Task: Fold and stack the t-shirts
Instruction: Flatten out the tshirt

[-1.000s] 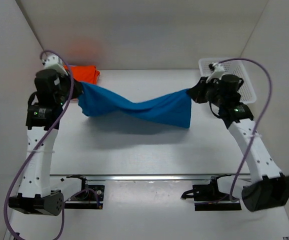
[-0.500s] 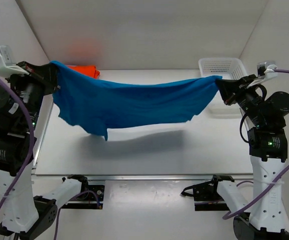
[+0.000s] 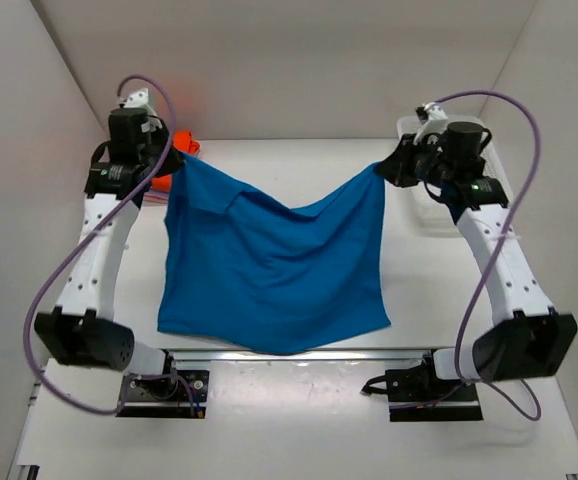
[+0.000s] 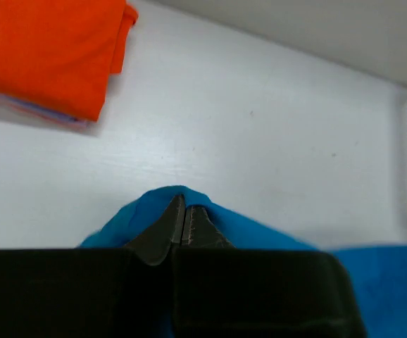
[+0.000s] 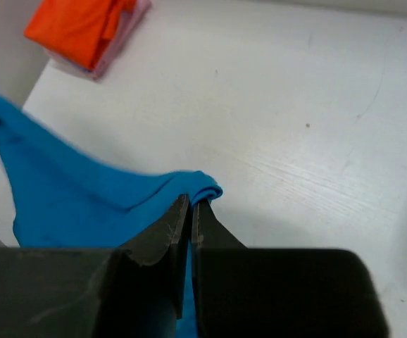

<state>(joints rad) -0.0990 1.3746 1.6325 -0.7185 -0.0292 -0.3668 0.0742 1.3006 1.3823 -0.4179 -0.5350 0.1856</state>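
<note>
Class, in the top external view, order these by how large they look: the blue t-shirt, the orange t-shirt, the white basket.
1. blue t-shirt, by far the largest.
2. white basket.
3. orange t-shirt.
The last two are both partly hidden, so their order is unsure.

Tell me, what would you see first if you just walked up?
The big bright blue t-shirt is spread wide over the middle of the table, with the left gripper and the right gripper each pinching a far corner. Next comes the folded orange t-shirt at the table's far left corner.
</note>
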